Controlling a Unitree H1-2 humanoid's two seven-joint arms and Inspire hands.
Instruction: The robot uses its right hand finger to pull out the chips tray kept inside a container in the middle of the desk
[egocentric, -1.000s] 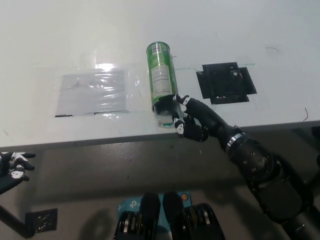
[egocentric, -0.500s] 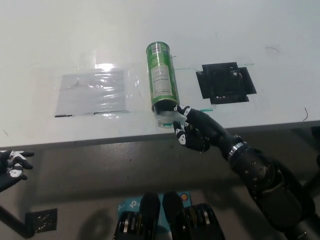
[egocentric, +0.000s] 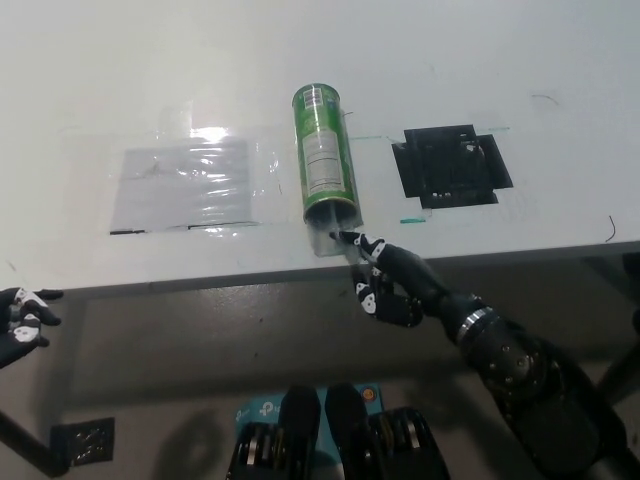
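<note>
Green chips canister (egocentric: 326, 155) lies on its side near the middle of the white counter (egocentric: 120, 60), closed end pointing away from the robot, open mouth toward the near edge. A clear chips tray (egocentric: 327, 238) shows at the mouth, sticking out a little and sitting close to the counter's front edge. Right robot hand (egocentric: 388, 285), black, comes in from the lower right and hangs just off the front edge; 1 finger (egocentric: 352, 240) is stretched forward with its tip at the tray's near end, the other fingers curled in toward the palm. Whether the fingertip hooks the tray or only touches it cannot be told. Left robot hand (egocentric: 20, 318), black, rests at the far lower left, below counter level, holding nothing, fingers loosely apart. A clear plastic sheet (egocentric: 185, 185) lies flat on the counter left of the canister. A black square mat (egocentric: 452, 165) lies to the canister's right, apart from it. A small green scrap (egocentric: 412, 221) sits on the counter between the mat and the front edge.
</note>
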